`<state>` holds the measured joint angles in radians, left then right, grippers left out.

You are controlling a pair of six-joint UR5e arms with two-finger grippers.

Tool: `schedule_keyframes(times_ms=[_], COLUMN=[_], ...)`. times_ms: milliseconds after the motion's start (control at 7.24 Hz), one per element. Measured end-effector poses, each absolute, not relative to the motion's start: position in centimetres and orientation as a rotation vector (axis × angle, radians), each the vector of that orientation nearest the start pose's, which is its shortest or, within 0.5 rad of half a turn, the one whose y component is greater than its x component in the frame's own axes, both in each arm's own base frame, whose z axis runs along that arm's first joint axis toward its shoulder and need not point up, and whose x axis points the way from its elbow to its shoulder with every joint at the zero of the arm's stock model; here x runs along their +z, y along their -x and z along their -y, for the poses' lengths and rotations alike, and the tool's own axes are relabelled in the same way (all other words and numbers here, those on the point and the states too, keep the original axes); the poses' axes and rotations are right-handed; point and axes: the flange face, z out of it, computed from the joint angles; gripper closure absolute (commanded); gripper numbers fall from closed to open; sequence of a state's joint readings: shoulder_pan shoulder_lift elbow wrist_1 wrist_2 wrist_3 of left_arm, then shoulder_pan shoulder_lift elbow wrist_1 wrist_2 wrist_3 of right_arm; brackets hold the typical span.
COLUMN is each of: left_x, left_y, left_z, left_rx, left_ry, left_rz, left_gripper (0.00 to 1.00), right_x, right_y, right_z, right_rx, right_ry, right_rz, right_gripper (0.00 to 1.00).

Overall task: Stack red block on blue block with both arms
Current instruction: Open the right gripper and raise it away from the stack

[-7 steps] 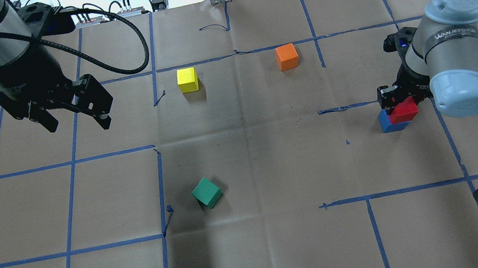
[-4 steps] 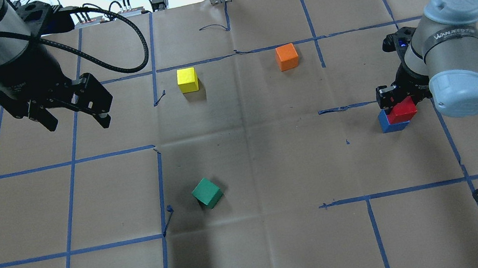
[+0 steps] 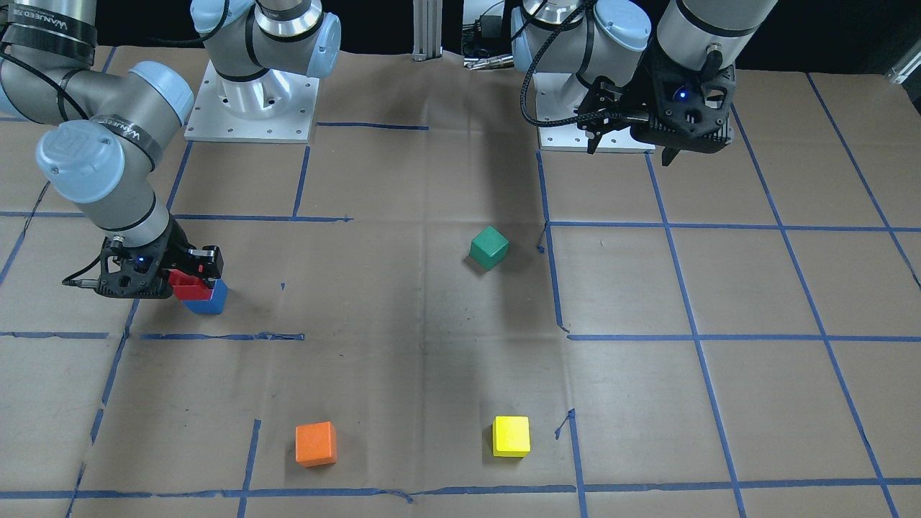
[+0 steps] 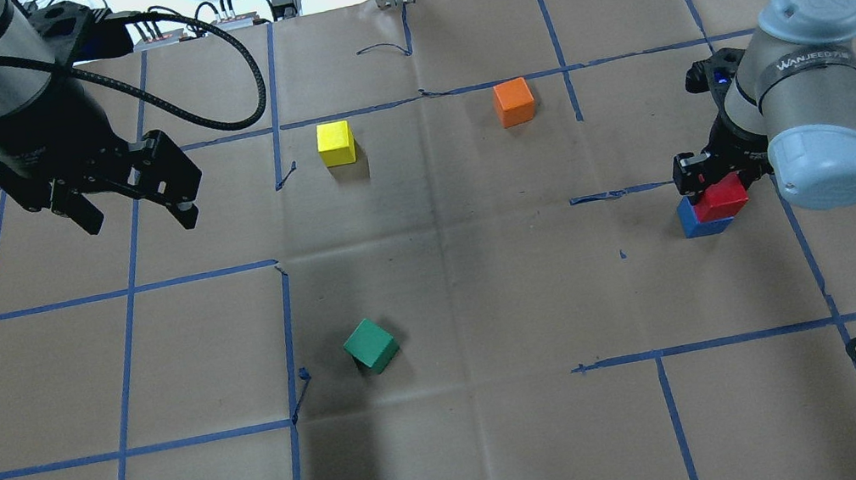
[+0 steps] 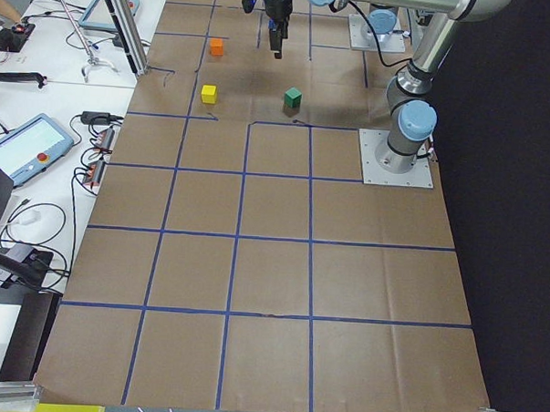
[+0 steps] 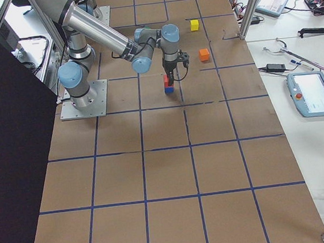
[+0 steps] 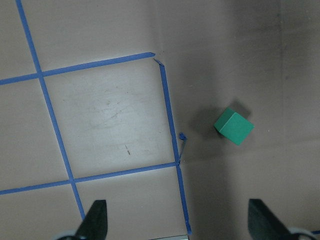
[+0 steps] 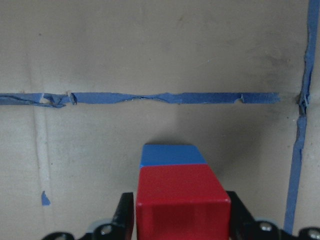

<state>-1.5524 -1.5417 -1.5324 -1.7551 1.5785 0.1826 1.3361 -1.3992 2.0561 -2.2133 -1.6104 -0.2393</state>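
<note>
We see the right gripper (image 4: 715, 182) clamped on the red block (image 4: 722, 196), 1 finger on each side. The red block sits on top of the blue block (image 4: 700, 221), shifted so a strip of the blue top shows. This stack of 2 stands well apart from the green block (image 4: 370, 345), on the robot's right of it. The left gripper (image 4: 138, 217) hangs above the table on the robot's left of the green block, jaws spread wide, holding nothing. A yellow block (image 4: 335, 143) and an orange block (image 4: 514, 102) lie beyond the green block.
</note>
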Motion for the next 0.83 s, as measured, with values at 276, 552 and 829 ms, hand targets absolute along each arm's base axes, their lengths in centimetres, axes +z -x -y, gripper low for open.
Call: schedule_keyframes(times_ms=[276,552,829], left_x=[50.3,50.3,50.3], left_y=[12.4,12.4,12.4], left_z=[46.9,46.9,46.9], left_rx=[0.182,0.18,0.18], left_ry=[-0.258,-0.258,-0.258], left_rz=[-3.13,-3.13,-3.13], left_gripper=[0.0,0.0,0.0], right_x=[24.4,26.1,30.9], right_y=[-1.3,-1.3,-1.5], right_z=[49.9,49.7,48.9], right_rx=[0.027,-0.008,0.002], right_ry=[0.006,0.005,0.006], right_rz=[-3.18,-3.186,-3.186], right_gripper=[0.0,0.0,0.0])
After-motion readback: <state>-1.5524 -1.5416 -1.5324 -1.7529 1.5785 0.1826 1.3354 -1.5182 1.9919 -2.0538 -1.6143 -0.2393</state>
